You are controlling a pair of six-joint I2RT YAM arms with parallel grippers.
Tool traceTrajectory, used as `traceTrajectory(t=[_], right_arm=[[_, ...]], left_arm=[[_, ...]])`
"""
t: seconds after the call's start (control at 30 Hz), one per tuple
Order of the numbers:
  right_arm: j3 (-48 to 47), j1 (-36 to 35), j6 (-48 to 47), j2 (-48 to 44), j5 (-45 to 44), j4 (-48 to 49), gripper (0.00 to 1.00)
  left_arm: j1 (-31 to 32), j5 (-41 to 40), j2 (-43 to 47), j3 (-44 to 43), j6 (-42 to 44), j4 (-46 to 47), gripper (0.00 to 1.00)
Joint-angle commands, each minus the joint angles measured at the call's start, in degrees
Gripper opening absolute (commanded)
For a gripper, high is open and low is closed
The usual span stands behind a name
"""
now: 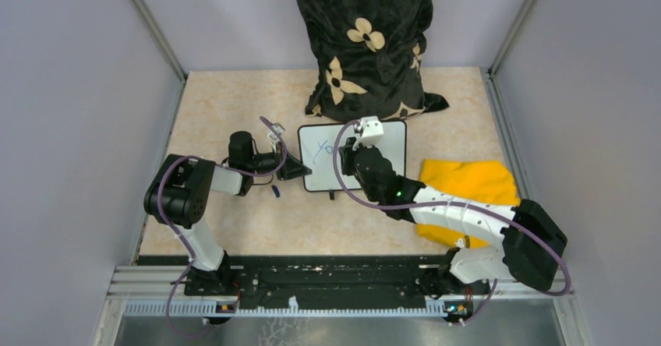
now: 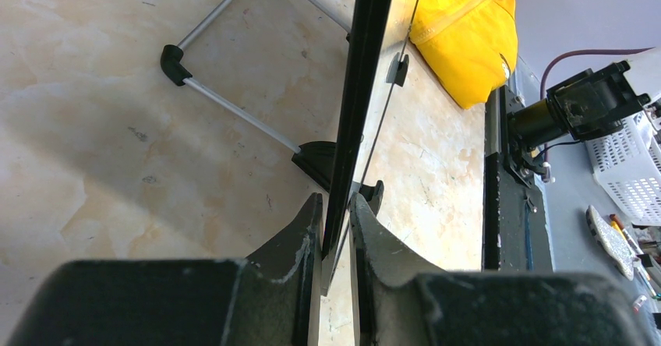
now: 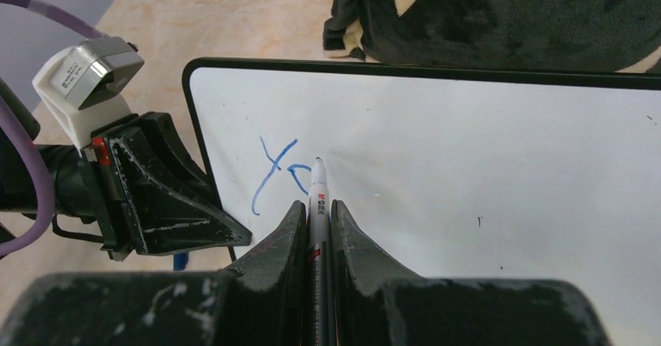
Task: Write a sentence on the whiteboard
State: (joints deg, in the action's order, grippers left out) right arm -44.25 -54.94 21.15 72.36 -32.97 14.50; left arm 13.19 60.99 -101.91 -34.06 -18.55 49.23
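- Checking your left end effector (image 2: pixel 335 206): it's clenched on the whiteboard (image 2: pixel 360 89), with the thin black frame pinched between the 2 fingers at the board's left edge.
- The whiteboard sits mid-desk (image 1: pixel 234 104), propped up on a thin metal stand with black feet. Its writing face is turned toward the arms.
- A black pillow with cream flowers (image 1: pixel 362 42) stands right behind the board's top edge.
- Your right end effector (image 3: pixel 316 210) is grasping a marker (image 3: pixel 318 182). The barrel lies in the gap between the 2 fingers, with the tip poking out front.
- The marker tip is close to the board face in the upper-left area, just off the newest blue stroke.
- Of the sentence (image 3: pixel 277 176), you have a blue "Y" plus an "o". The rest of the face is white apart from a few tiny dark specks.
- A yellow cloth (image 1: pixel 468 182) lies on the desk near the board's right edge, and your right arm passes over part of it. I can't tell whether cloth and board touch.
- 1 small blue item (image 1: pixel 275 191) lies on the desk just beside the left end effector, too small to identify.
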Motion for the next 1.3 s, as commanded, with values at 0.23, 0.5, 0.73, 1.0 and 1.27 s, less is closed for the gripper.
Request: traceTrajectory(t=[0.23,0.5,0.73,1.0,1.27], right_arm=[[-0.46,0.94,0.56,2.07,-1.00,2.07,0.00],[1.18,0.97,1.47,2.03,-0.88,1.31,0.00],[2.20,0.98,2.46,2.03,-0.61,0.46,0.00],[4.26,0.97,3.84,0.41,-0.50,-0.46,0.00],[5.84,0.97,3.63,-1.63,-2.44,-1.31,0.00]], left_arm=[[0.54,-0.44,-0.66,-0.80,1.52,-1.62,0.21],[0.58,-0.44,-0.73,-0.78,1.56,-1.74,0.21],[0.54,-0.43,-0.66,-0.83,1.58,-1.78,0.21],[0.60,-0.44,-0.66,-0.92,1.58,-1.93,0.21],[0.61,-0.44,-0.53,-0.89,1.58,-1.99,0.21]])
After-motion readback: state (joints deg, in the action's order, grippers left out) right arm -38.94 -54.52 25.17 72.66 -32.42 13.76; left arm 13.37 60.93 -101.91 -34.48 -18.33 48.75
